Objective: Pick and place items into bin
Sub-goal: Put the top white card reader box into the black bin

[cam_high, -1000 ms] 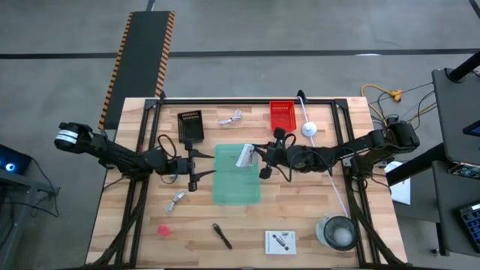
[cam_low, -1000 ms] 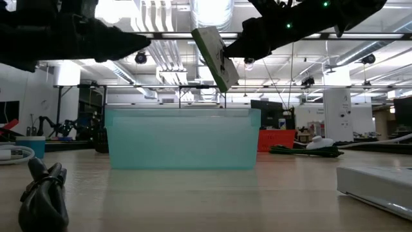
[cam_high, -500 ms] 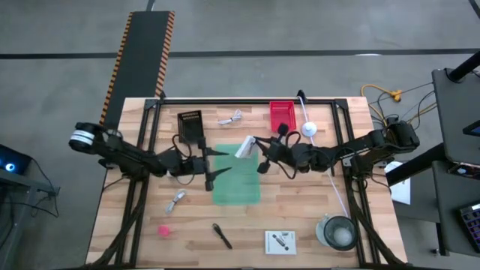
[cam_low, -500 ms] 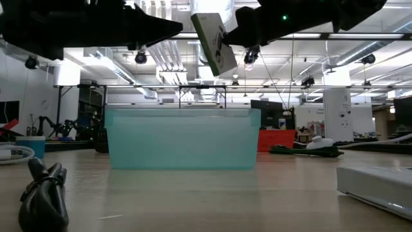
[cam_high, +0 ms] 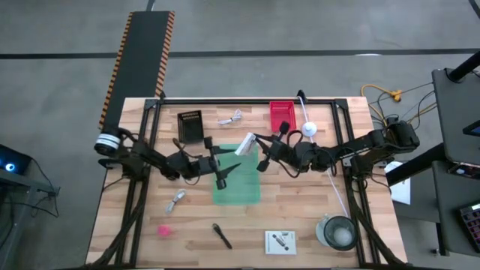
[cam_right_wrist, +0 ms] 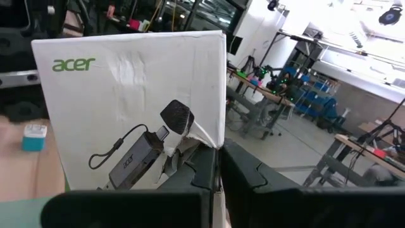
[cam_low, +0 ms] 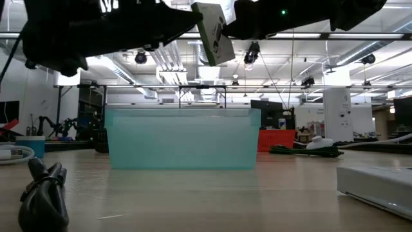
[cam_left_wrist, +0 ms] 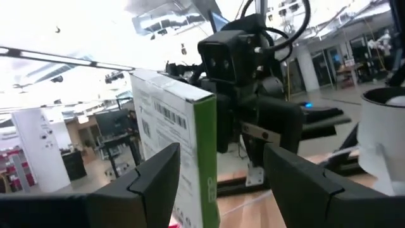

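Table [cam_high: 300, 217] surface is bare wood along its near edge, with loose items spaced well apart around the central teal bin [cam_high: 237, 185]. Right gripper [cam_high: 256, 143] is clamped on a white box [cam_high: 245, 145], holding it tilted in the air above the bin's far rim. Left gripper [cam_high: 223, 166] hangs over the bin's left half with fingers spread apart, just beside the box. Box face reads "acer" [cam_right_wrist: 74, 64] in green above a printed adapter picture; its side carries a barcode label [cam_left_wrist: 166, 114]. Finer label text is unreadable. Box bottom is cut off in both wrist views.
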Tool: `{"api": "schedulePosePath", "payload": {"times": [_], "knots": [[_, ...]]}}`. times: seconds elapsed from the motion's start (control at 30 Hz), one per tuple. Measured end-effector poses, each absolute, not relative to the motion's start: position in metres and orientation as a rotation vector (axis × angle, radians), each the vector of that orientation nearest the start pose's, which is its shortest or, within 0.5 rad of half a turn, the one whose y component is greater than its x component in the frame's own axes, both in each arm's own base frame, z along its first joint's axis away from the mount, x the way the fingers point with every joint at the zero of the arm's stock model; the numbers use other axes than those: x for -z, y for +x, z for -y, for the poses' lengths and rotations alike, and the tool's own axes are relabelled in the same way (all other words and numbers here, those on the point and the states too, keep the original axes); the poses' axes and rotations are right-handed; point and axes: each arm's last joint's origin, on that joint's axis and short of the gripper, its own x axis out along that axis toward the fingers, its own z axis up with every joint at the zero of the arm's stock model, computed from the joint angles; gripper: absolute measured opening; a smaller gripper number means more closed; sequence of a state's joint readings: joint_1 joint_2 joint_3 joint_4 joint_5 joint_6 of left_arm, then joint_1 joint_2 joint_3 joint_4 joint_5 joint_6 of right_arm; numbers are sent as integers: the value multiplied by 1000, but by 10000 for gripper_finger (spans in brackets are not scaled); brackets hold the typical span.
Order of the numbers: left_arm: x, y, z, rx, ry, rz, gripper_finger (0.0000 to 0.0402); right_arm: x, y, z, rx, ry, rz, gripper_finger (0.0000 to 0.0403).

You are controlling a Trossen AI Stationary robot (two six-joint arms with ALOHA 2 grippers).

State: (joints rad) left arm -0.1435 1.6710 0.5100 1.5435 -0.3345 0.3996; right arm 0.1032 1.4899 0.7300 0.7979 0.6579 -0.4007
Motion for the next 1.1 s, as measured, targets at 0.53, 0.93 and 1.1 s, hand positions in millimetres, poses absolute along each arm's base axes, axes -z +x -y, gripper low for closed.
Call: {"api": "schedulePosePath", "payload": {"times": [0.53, 0.93, 1.1], "knots": [[-203, 309, 23, -403, 309, 309, 205, -244, 308, -14, 552, -381, -78, 8], [-206, 308, 20, -455, 298, 299, 47, -245, 308, -14, 552, -380, -76, 9], [-206, 308, 20, -464, 298, 299, 16, -244, 308, -15, 553, -374, -78, 10]]}}
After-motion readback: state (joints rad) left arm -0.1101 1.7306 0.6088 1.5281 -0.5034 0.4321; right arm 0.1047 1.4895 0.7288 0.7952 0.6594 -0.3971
